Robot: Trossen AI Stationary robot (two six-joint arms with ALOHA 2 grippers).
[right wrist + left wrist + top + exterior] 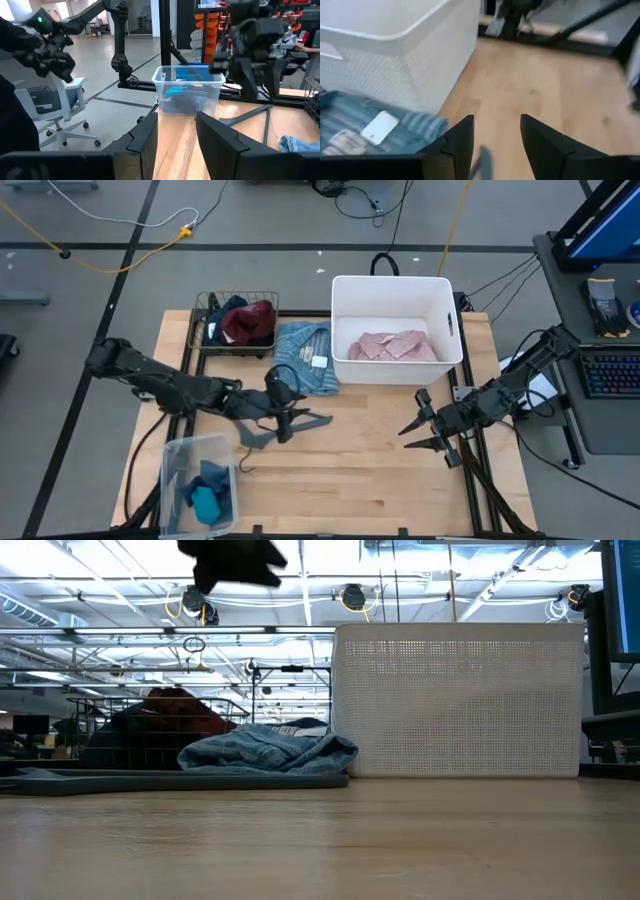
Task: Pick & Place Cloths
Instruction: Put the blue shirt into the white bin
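The light blue striped tagged shirt lies bunched on the table between a wire basket and the white bin, its tags showing. The pink shirt lies inside the white bin. Maroon and dark navy pieces fill the wire basket. The teal piece and slate-blue pieces sit in a clear tub. My left gripper hovers open above the table just near of the striped shirt, over the grey hanger. My right gripper waits open near the table's right edge.
The wire basket stands at the far left of the table and the clear tub at the near left corner. The grey hanger lies flat on the wood. Bare wood stretches across the near middle between the arms.
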